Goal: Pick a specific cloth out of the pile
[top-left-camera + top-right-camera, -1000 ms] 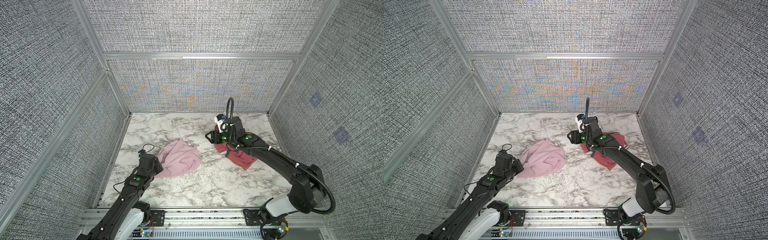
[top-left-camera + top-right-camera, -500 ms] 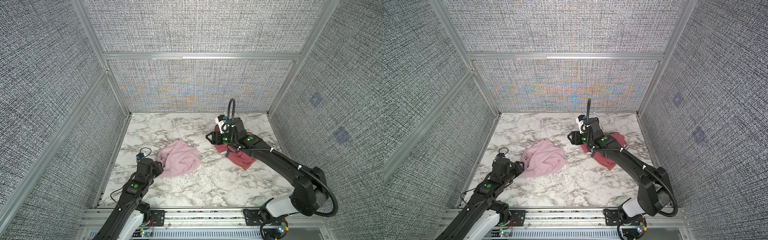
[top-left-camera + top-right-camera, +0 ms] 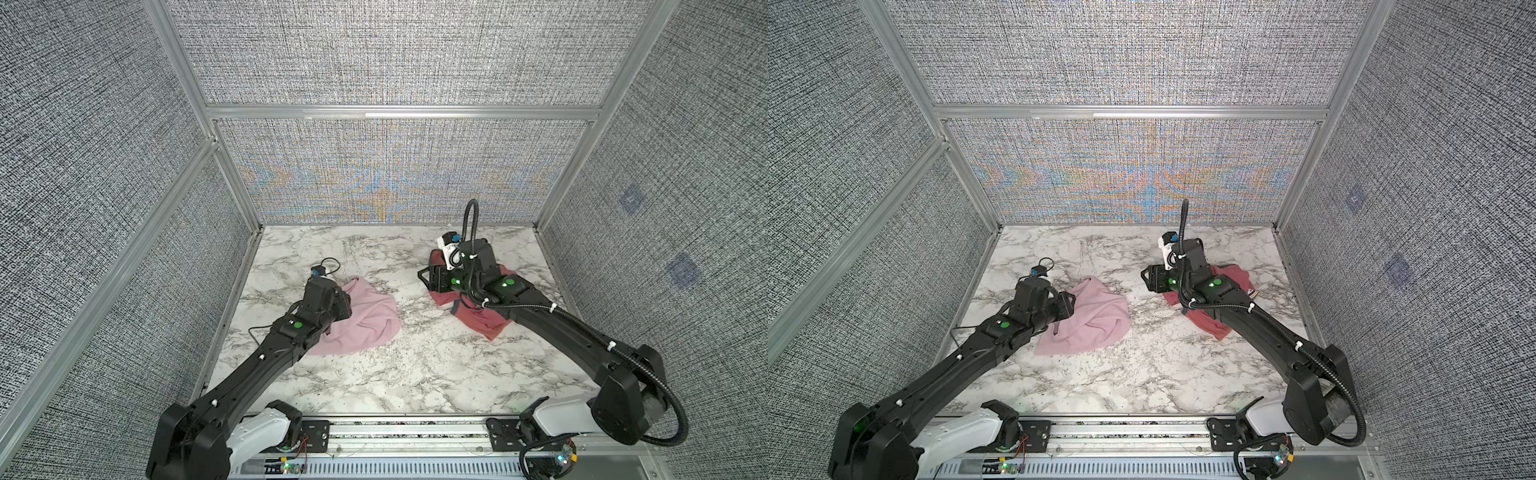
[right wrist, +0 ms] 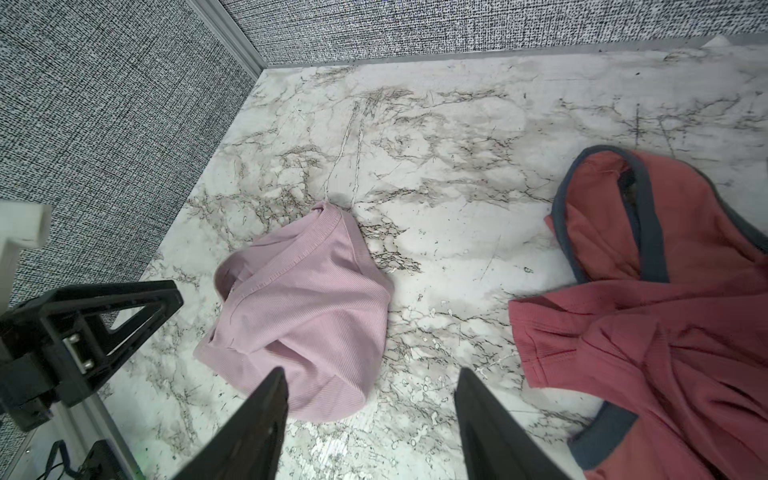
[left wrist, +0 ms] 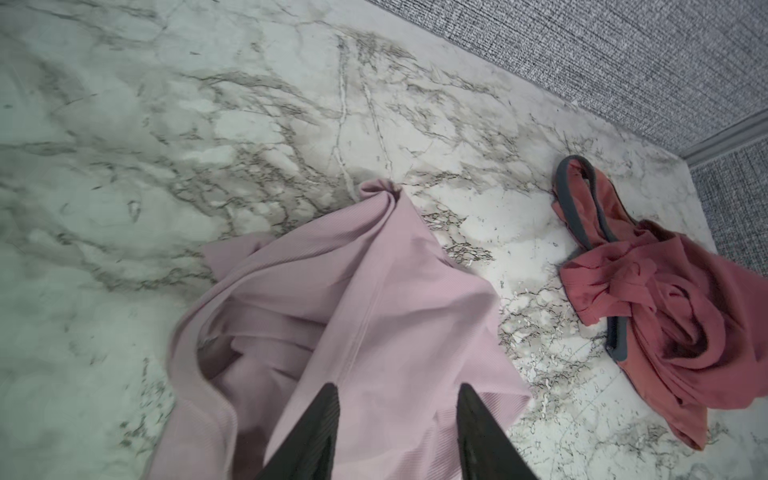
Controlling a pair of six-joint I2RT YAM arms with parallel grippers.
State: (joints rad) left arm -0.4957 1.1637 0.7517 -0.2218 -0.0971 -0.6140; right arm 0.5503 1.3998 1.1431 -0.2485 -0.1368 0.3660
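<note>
In both top views the cloth (image 3: 372,322), pale pink and crumpled, lies on the bench (image 3: 415,374) well apart from the red garment (image 3: 478,322), on the side of it where your left arm works. By the look of it, the pile is already split. Your left pincer (image 3: 343,305) sits at the cloth's edge farthest from the red garment. Your right pincer (image 3: 428,280) hovers over the edge of the red garment that faces the cloth.

In the left wrist view the left pincer (image 5: 395,388) stands partly spread with nothing clamped. The cloth (image 5: 353,291) spreads beneath its fingers (image 5: 307,440), and a seam ridge (image 5: 365,316) runs up between them. If you mean to lift it, I would come straight down on that ridge and close fully. Check that fabric sits in the bite before you raise it. Draw away from the red garment (image 5: 665,299), never toward it.

In the right wrist view the right pincer (image 4: 370,372) is wide and empty, with mostly bare bench (image 4: 436,257) between its fingers, and it points between the cloth (image 4: 307,307) and the red garment (image 4: 644,332). Hold it clear of the grey-blue trim (image 4: 648,249); a snag there would likely drag the wrong piece.
</note>
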